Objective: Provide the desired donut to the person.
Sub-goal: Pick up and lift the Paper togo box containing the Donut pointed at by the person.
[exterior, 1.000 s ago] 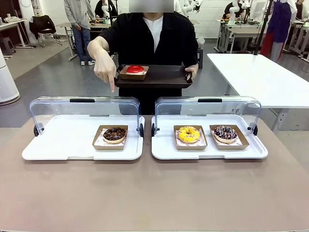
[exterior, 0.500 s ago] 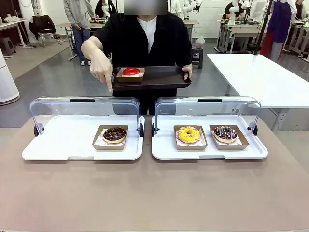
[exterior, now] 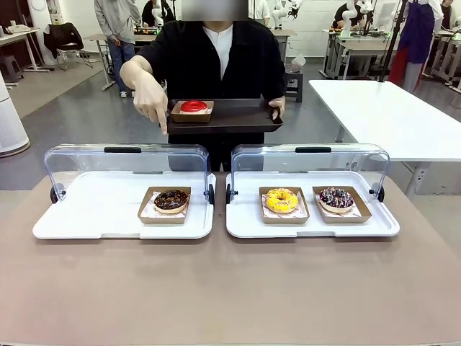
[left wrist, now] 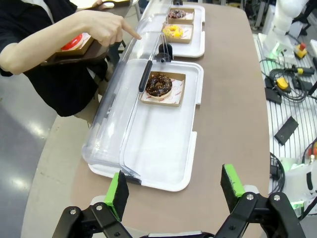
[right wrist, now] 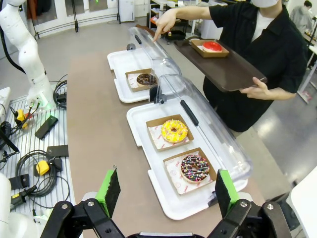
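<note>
The person (exterior: 216,58) stands at the far side of the table (exterior: 216,288) with one arm raised, elbow bent and wrist dropped. The pointing hand (exterior: 153,101) has its index finger stretched straight down and the other fingers curled in. The fingertip hangs above the clear lid (exterior: 126,162) of the left white tray (exterior: 86,216), roughly in line with the chocolate donut (exterior: 171,200). That donut sits in a brown paper boat near the tray's right end, under the raised lid. The person's other hand (exterior: 276,108) grips the edge of a dark serving tray (exterior: 238,115) held level at waist height. The tray carries a red donut (exterior: 193,106) in its own paper boat. On the right white tray (exterior: 310,225), a yellow donut (exterior: 282,200) and a sprinkled donut (exterior: 336,197) lie side by side in separate boats, apart from each other. In the left wrist view, the left gripper (left wrist: 174,187) hovers over the near end of the table. Its green pads are spread wide with nothing between them, and it looks along the left tray toward the pointing finger. In the right wrist view, the right gripper (right wrist: 166,191) is likewise spread wide and empty above the table's near edge, short of the right tray.
</note>
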### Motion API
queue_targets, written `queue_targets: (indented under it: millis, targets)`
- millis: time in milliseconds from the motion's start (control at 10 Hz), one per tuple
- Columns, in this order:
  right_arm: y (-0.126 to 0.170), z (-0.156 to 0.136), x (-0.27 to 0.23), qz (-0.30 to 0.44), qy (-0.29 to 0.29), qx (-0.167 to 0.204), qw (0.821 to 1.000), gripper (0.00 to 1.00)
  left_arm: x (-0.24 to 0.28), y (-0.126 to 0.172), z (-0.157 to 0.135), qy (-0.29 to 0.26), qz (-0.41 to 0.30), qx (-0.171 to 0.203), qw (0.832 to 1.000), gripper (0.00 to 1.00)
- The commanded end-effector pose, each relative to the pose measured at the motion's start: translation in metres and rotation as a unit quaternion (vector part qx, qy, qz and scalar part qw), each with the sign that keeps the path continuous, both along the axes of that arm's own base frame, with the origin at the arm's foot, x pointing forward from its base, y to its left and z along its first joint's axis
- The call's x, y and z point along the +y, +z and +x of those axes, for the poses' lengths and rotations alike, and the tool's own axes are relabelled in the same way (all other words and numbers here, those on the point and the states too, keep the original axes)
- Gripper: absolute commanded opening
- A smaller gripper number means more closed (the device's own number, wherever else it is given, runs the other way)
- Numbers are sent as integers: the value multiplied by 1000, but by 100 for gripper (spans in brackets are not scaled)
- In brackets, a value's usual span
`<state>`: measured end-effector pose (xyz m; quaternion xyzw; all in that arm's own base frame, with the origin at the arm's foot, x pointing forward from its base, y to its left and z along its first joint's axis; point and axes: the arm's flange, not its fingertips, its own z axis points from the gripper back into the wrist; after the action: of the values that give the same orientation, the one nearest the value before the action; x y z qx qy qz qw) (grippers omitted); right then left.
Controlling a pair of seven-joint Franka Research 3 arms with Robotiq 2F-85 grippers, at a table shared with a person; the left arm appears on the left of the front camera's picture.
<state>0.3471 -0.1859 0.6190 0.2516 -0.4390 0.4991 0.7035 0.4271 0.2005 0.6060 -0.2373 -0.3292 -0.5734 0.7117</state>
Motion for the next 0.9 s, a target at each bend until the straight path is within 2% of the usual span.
queue_targets:
  millis: [0,200,300,600,800]
  targets:
    - [-1,0,1,6,3,-5,1000,100,-25,35,16,-19,68,3,997,97]
    - [-1,0,1,6,3,-5,1000,100,-74,57,33,-66,141,30,987,97]
    - [-1,0,1,6,3,-5,1000,100,-108,56,35,-96,182,42,978,97]
    - [-1,0,1,6,3,-5,1000,100,-194,39,44,-160,275,63,946,97]
    - [-1,0,1,6,3,-5,1000,100,-247,26,48,-182,297,66,935,97]
